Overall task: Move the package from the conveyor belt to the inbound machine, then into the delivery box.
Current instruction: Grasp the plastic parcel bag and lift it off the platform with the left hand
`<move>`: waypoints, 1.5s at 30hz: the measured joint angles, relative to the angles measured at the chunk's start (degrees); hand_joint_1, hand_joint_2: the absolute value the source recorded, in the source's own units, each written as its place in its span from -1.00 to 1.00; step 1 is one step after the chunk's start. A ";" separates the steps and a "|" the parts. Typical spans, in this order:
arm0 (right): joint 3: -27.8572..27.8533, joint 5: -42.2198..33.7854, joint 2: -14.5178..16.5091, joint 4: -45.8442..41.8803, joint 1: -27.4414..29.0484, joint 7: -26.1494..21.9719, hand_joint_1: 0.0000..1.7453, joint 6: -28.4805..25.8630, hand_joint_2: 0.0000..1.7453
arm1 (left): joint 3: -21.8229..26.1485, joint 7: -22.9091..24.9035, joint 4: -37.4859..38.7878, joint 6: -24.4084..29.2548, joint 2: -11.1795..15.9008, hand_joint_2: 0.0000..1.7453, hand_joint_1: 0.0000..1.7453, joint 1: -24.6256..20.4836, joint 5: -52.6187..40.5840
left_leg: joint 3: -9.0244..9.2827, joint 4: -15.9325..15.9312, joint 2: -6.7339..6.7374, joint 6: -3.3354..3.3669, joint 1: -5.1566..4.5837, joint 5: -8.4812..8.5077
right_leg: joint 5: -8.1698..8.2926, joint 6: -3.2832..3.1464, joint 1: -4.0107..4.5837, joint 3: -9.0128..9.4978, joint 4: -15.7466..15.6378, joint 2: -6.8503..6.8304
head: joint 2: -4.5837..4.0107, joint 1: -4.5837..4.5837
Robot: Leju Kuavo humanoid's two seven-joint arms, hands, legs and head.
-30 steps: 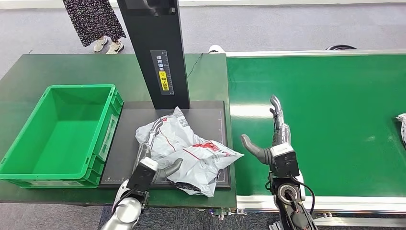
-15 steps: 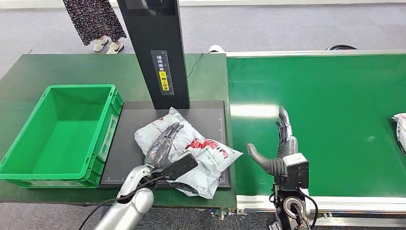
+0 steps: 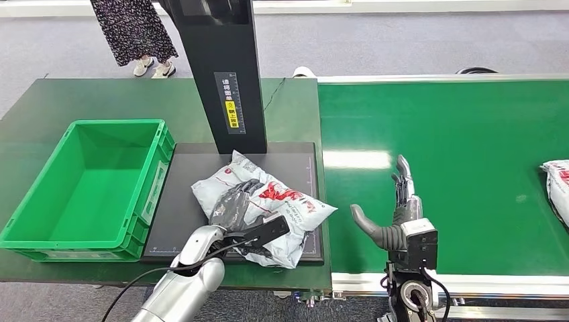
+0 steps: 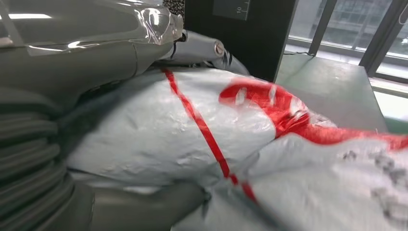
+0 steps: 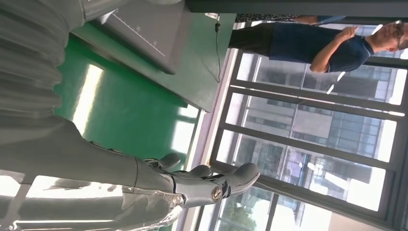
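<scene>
A grey plastic mail package [image 3: 288, 204] with red print lies on the black platform [image 3: 178, 201] of the inbound machine, below its black column [image 3: 228, 74]. My left hand [image 3: 238, 209] grips the package's near left side, fingers spread over the top and thumb under the edge. The left wrist view shows the package [image 4: 202, 139] pinched between those fingers [image 4: 86, 53] and the thumb [image 4: 144, 207]. Over the green conveyor belt [image 3: 456, 127], near its front edge, my right hand [image 3: 397, 218] hangs open and holds nothing. In the right wrist view this hand [image 5: 144, 178] has its fingers stretched out.
An empty green delivery box [image 3: 156, 176] stands on the dark table left of the platform. A second grey package [image 3: 558, 188] lies on the belt at the right edge. A person in a patterned skirt [image 3: 131, 30] stands beyond the table's far side.
My left hand turned over onto the package and closed on it; the package shifted slightly. My right hand drew back toward the belt's front edge. The second package rode further in from the right.
</scene>
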 joint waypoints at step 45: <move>-1.93 -0.02 0.33 -2.62 2.26 0.08 -1.00 0.37 1.00 | 1.73 -10.20 -7.32 13.14 1.75 1.00 1.00 4.82 3.51 | -0.58 0.03 0.04 0.02 -0.01 0.01 | 0.03 0.03 -0.01 -0.69 0.01 0.05 | 0.00 0.00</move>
